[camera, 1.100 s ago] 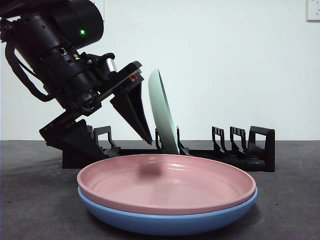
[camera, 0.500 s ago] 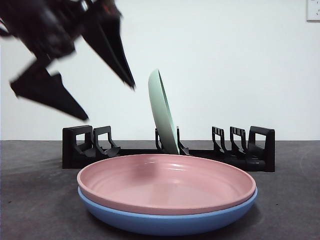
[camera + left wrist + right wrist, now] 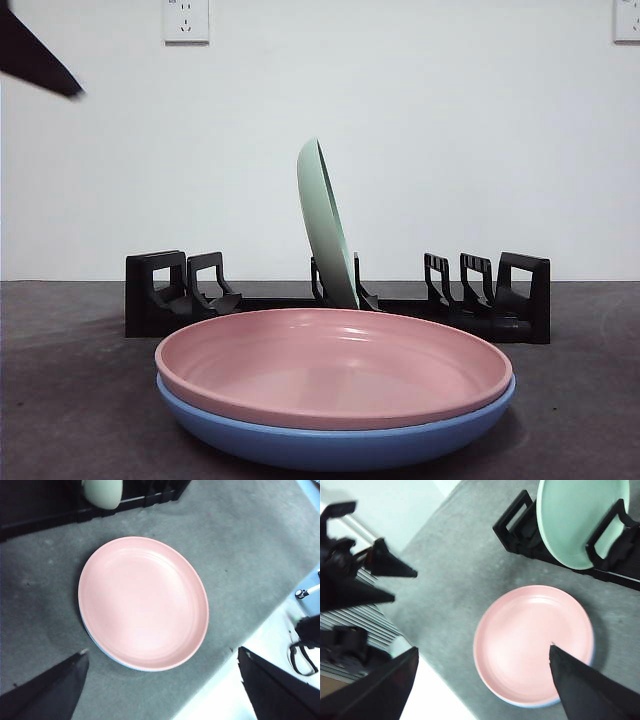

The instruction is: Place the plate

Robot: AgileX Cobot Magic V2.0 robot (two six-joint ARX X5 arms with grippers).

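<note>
Front view: green plate (image 3: 324, 222) stands on edge in a middle slot of the black rack (image 3: 340, 298), long axis near vertical, top tipped a little left, seen almost edge-on. Plain pale green, smooth, no pattern. Nearer the camera a pink plate (image 3: 333, 366) lies flat, nested in a blue plate (image 3: 335, 440), on the grey table (image 3: 70, 400). Two white wall sockets, one at top left (image 3: 186, 19) and one at the top right corner; no readable writing anywhere. One black jaw tip shows at the top left corner; which arm it is cannot be told here.

Left wrist view: left gripper (image 3: 165, 680) hangs high over the pink plate (image 3: 143, 602), jaws spread wide, nothing between them. Blue rim peeks out under the pink. Green plate's edge (image 3: 103, 492) sits in the rack beyond.

Right wrist view: right gripper (image 3: 482, 677) also high, jaws wide apart, empty. Green plate (image 3: 580, 520) shows its round hollow face, held between rack prongs. The left gripper appears off the table's side.
</note>
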